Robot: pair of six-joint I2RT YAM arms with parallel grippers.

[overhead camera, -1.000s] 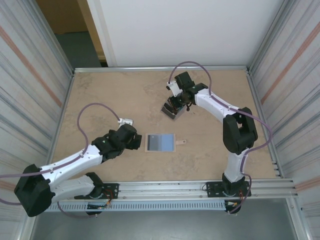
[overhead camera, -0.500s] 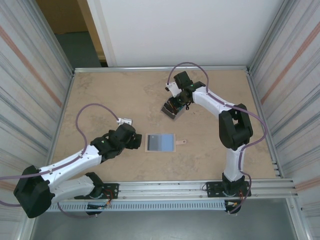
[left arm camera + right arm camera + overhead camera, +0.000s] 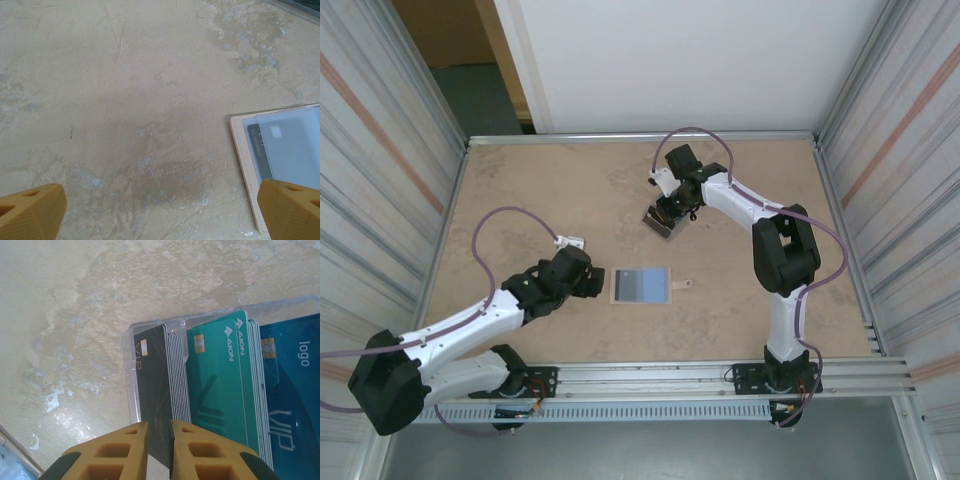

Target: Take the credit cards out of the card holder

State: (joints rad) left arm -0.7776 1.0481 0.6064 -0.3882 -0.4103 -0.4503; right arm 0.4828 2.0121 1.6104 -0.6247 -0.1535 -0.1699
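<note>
Two tools stand at separate points of the counter (image 3: 520, 200), which is a mottled beige slab fenced by corrugated metal walls on the left and right. A rail runs along its near edge.

**Surroundings.** A clear plastic tray (image 3: 131, 380) lies toward the far middle of the counter. It holds the credit cards (image 3: 660, 222) on edge in side-by-side compartments: a dark grey stack, then a teal stack (image 3: 220, 385), then a blue stack (image 3: 292, 390). A purple cable loops above each arm. The right arm reaches over the far half of the counter and covers part of the tray in the top view.

**Card holder.** The card holder (image 3: 641, 285) lies open and flat near the middle of the counter, pale blue inside facing up. Its short tan tab (image 3: 686, 284) points to the right. In the left wrist view, a dark card (image 3: 265, 145) with a pale chip shows through the translucent pocket of the card holder (image 3: 295, 155).

**Left tool.** The left tool (image 3: 598, 286) hovers well above the counter, just beside the left edge of the holder. Its fingers are spread wide with bare counter between them, and the left tool (image 3: 162, 207) holds nothing. The right-hand finger (image 3: 290, 207) overlaps the holder's near corner in that view; it does not touch the holder.

**Right tool.** The right tool (image 3: 667, 215) is over the tray, well apart from the card holder. In the right wrist view, the right tool (image 3: 160, 427) has its fingers closed to a narrow slit, poised over the near end of the dark grey card (image 3: 152, 380). That card lies against the dark grey stack at the tray's left end.
</note>
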